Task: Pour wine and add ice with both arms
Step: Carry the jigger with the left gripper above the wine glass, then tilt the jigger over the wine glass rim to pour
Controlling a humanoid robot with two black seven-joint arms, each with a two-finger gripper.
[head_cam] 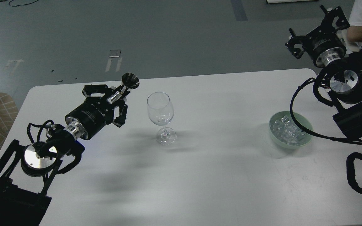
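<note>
Left fingers gripping jigger, ice far right

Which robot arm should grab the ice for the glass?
Probably the right. Its pincer is on the same side as the green bowl of ice, though raised beyond the table. The left pincer already grips a small metal cup beside the wine glass.

One view only, from the robot's head; it looks forward and down on the white surface from fairly near; the left arm enters at lower left, the right arm at right; grey floor lies beyond.
</note>
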